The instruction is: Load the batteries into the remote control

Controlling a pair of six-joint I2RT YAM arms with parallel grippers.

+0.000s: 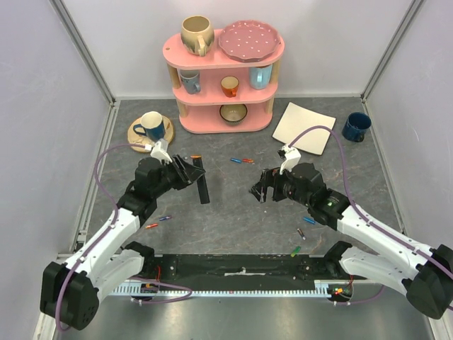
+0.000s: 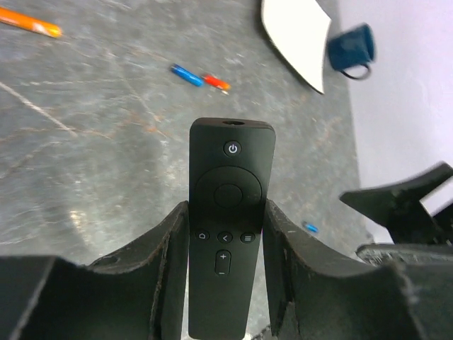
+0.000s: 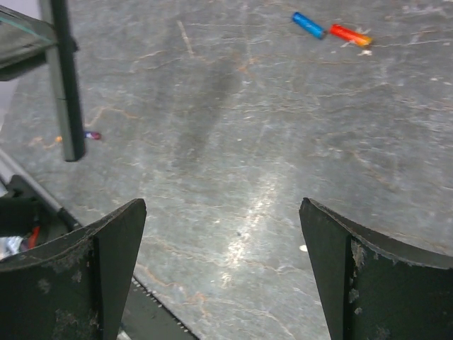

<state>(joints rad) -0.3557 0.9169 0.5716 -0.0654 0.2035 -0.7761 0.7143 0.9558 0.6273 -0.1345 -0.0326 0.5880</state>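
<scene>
**Remote control held for loading, second tool standing by**

The left tool (image 2: 226, 237) is closed on the remote control (image 2: 231, 177), its fingers pressing the two long side edges below the round pad. The remote hangs clear of the desk (image 1: 233, 212), near the middle and a little toward the left edge. The right tool (image 3: 223, 212) stands wide and empty, over bare desk toward the right edge.

A blue battery (image 3: 308, 25) and a red battery (image 3: 350, 34) lie end to end toward the far edge. Other batteries (image 1: 159, 221) lie scattered near the near edge, on both sides.

The step in hand appears to be presenting the remote to the other arm. To do it well, the left grip should be firm and square. The back face should be turned toward the right tool, and the fingers should stay off the compartment area.

The button face is toward the left wrist view, so the back, its cover and the compartment are hidden. The remote's lower end is cut off by the frame. Battery polarity marks are too small to read.
</scene>
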